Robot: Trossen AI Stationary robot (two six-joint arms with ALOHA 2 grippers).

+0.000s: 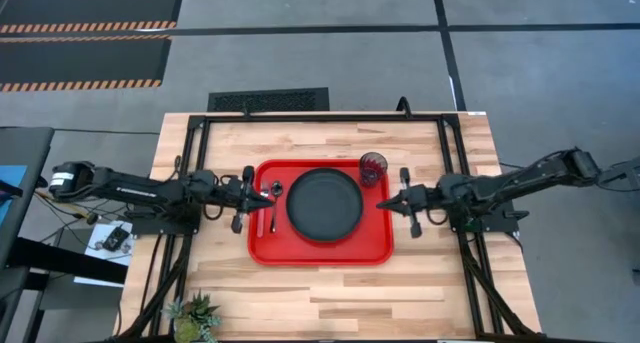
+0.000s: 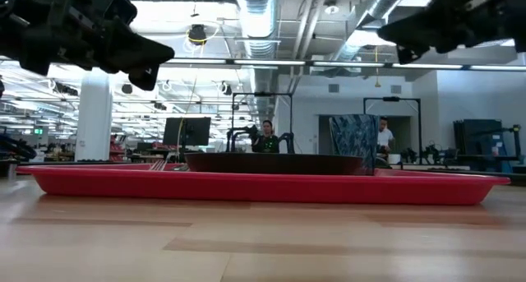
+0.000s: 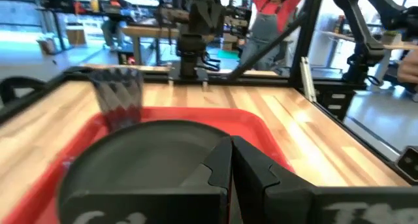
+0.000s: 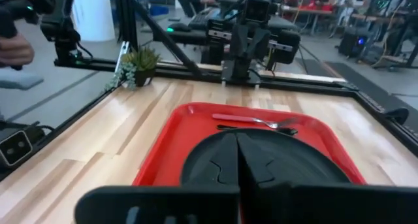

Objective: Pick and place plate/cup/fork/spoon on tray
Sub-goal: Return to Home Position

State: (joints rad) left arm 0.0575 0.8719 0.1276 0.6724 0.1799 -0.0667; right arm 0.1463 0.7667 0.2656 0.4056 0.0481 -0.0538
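The red tray lies on the table's middle. The black plate rests flat in it. The tinted cup stands upright at the tray's far right corner. The dark spoon and the fork lie side by side in the tray's left part, behind the plate in the right wrist view. My left gripper is shut and empty above the tray's left edge. My right gripper is shut and empty above the tray's right edge.
A small potted plant stands at the table's near left corner. A black frame runs around the table top. People show in the room beyond the table.
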